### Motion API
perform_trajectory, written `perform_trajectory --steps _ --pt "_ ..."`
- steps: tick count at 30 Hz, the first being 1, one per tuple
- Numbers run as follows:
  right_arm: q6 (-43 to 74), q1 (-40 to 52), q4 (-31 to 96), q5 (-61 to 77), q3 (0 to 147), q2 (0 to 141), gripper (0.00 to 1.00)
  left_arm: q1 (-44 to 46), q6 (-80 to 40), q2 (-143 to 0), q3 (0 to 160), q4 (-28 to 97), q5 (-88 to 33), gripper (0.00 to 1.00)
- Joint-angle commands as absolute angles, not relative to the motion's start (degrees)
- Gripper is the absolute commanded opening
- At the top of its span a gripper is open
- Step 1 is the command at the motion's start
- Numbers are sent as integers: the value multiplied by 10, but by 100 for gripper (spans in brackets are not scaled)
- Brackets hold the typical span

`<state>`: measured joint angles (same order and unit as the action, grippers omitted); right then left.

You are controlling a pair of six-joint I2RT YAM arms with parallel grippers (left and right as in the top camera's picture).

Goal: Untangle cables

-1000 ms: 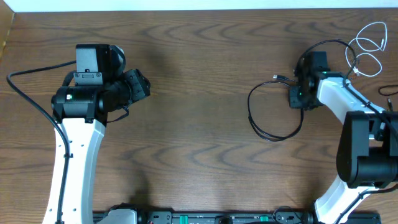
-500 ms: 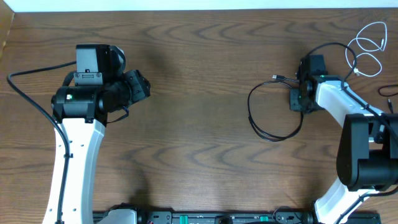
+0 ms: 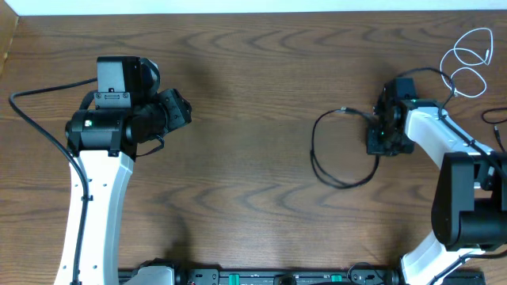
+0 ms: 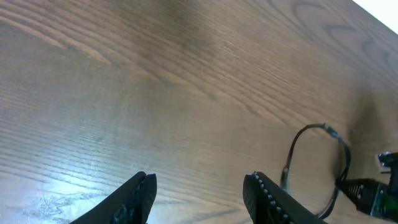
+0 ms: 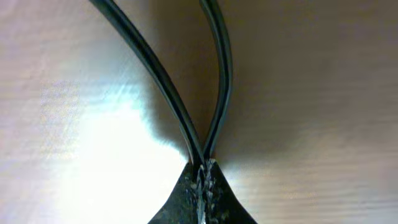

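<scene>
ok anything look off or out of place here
Slightly: the right gripper is shut on two strands of the black cable at once, pinching them together against the tabletop. Otherwise nothing stands out.

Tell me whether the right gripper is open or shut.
Shut on the black cable: in the wrist view the right gripper has its jaws together, pinching two strands of it between them.

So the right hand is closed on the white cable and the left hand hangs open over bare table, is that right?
Not quite: the right wrist view shows the right hand shut on the black cable, two strands pinched. The white cable lies apart, near the far right corner of the table. The left hand does hang open over bare table.
</scene>
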<state>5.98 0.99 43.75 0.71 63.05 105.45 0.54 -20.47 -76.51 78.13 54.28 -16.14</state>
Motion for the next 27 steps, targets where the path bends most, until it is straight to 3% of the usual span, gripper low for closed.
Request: perform_trajectory --steps 1,6,14,21,27 --pt "70 -9 480 104 687 987 1 3 -191 -771 773 546 -154 51" --pt "83 -51 546 192 766 896 1 3 -203 -771 773 546 -154 51" --pt "133 -196 642 196 883 809 1 3 -202 -771 773 546 -154 51" --pt "153 -406 604 195 911 797 1 3 -202 -771 773 548 -154 51" --pt "192 -485 554 193 957 798 1 3 -202 -771 773 548 -154 51"
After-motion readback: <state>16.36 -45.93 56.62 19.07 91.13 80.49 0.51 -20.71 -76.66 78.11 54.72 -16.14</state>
